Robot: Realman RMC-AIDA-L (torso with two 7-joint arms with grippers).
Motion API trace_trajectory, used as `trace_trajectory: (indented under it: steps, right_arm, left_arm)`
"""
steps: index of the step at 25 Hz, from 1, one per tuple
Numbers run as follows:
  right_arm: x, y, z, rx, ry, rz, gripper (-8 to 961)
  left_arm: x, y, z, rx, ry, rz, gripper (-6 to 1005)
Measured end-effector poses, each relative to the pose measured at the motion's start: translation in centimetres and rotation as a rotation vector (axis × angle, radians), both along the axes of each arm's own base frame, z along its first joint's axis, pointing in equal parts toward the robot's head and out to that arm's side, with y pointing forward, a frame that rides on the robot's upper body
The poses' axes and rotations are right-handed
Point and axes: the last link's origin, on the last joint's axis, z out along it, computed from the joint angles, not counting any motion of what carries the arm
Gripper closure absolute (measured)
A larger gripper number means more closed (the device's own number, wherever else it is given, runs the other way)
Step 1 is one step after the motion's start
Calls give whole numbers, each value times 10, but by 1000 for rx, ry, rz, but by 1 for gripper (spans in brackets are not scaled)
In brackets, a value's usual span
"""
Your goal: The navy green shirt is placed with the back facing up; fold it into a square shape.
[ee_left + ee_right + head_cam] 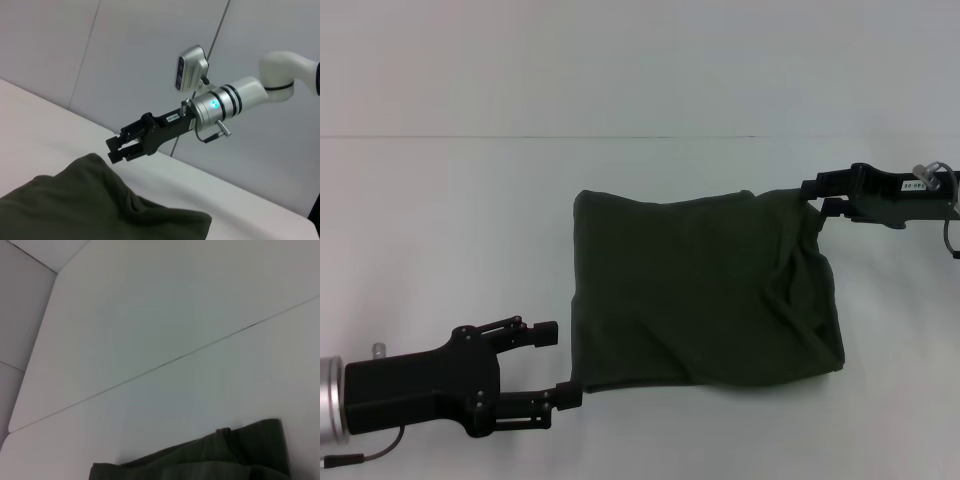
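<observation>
Between both grippers, unlabelled navy green shirt (700,290)

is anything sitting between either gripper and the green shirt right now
Nothing visible does. The left gripper is open at the near left corner of the navy green shirt, and the right gripper is at its far right corner, on a white table.

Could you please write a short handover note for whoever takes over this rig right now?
Left gripper: open, at the near-left corner of the navy green shirt; lower finger at the hem, no grip.
Right gripper: at the shirt's far-right corner, holding nothing.
Shirt: on the white table, already folded into a compact, roughly square bundle.
Left to do: the right side is bunched and wrinkled; probably tidy it, then withdraw both arms.
</observation>
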Motion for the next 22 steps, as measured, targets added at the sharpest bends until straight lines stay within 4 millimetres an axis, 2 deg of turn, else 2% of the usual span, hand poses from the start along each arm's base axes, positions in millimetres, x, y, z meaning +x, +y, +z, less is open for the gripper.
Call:
trace_trajectory:
  steps: [6, 14, 22]
  right_arm:
    - [-2, 2, -5, 3, -1, -8, 417]
    - [1, 2, -17, -4, -18, -35, 169]
    - [-5, 2, -30, 6, -20, -20, 147]
  left_arm:
    - [-2, 0, -1, 2, 22, -2, 112]
    - [-2, 0, -2, 6, 21, -8, 112]
    - [-2, -1, -3, 4, 20, -9, 112]
